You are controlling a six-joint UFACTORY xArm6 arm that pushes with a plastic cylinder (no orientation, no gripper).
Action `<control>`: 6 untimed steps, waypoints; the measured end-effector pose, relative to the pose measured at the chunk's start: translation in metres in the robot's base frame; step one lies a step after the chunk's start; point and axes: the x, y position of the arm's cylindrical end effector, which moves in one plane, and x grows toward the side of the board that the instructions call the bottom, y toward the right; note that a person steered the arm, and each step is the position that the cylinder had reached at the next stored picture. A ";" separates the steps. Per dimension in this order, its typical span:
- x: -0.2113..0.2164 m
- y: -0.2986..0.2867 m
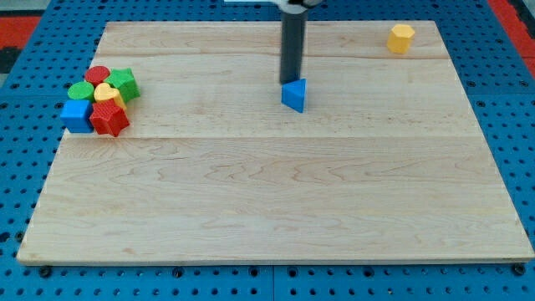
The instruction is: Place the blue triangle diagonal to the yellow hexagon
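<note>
The blue triangle lies on the wooden board, a little above its middle. The yellow hexagon sits near the board's top right corner, far from the triangle. My rod comes down from the view's top, and my tip rests right at the triangle's upper left edge, touching or almost touching it.
A tight cluster of blocks sits at the board's left edge: a red cylinder, a green star, a green cylinder, a yellow heart, a blue cube and a red star. The board lies on a blue pegboard.
</note>
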 end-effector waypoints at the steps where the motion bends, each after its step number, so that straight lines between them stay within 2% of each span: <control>1: -0.009 0.006; 2: -0.014 0.052; 3: 0.000 0.074; 4: 0.022 0.048; 5: 0.023 0.004; 6: 0.023 -0.011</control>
